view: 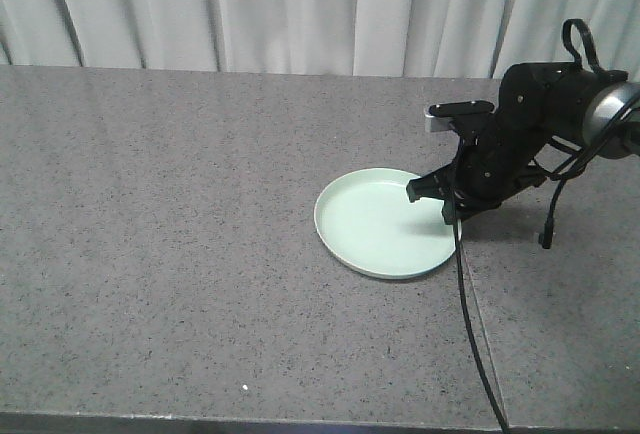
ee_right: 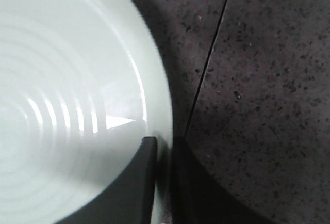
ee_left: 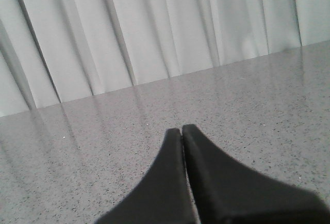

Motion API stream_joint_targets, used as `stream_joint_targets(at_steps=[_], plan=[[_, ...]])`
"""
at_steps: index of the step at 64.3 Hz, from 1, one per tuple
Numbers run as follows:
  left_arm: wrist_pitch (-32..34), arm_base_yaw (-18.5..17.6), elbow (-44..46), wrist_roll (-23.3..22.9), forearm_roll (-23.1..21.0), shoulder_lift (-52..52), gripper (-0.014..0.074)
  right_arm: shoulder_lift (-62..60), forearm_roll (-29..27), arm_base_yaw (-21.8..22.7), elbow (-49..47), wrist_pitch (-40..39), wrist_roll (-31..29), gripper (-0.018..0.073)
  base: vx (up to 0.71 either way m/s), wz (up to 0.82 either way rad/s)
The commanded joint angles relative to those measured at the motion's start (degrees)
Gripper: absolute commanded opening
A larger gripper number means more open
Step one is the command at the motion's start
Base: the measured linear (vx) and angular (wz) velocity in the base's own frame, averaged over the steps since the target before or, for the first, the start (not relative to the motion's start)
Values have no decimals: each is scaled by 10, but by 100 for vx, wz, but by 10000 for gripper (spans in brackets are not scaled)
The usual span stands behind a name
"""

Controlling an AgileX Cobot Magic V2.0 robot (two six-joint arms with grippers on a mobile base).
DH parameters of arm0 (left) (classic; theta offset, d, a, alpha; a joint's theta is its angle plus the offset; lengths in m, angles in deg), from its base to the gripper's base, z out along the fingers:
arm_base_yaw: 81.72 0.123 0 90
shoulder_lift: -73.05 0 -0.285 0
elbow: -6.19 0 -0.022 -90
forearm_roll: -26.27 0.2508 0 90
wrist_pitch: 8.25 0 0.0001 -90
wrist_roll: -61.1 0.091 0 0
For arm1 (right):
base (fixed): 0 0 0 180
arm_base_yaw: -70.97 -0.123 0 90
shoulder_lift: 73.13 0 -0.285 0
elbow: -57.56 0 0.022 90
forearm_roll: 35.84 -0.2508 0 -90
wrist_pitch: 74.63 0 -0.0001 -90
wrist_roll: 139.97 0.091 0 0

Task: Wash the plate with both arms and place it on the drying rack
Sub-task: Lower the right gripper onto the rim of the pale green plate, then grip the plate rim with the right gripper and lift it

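Grey counter (view: 150, 254) (curtain (view: 250, 4) behind), plate (view: 375, 224)

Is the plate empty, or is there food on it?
Empty. The plate is bare pale green inside, in both the front and right wrist views.

Soft, even light — glare streaks on the plate (ee_right: 77, 79), wrist-view foregrounds blurred.

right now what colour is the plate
The plate is a plain pale mint green, seen best in the exterior front-facing view.
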Motion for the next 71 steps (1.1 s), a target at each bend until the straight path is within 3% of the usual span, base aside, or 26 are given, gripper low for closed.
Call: stream_joint_targets(at_steps=[1, 22, 40, 56, 71], plan=[[40, 0, 14, -5, -1, 8, -6, -31, 6, 1, -16, -6, -3, -9, 0, 0], [40, 0, 14, -5, -1, 8, -6, -94, -16, 16, -16, 3, -18, -4, 0, 0], [40, 0, 14, -5, -1, 8, -6, -249, -184, 59, 29, 24, -139, -1, 0, 0], [40, 0, 14, -5, -1, 8, -6, -457, -257, 110, 210, -17, -200, -1, 0, 0], [40, 0, 14, -5, -1, 8, -6, -690, -280, 132, 414, -68, -203, -1, 0, 0]])
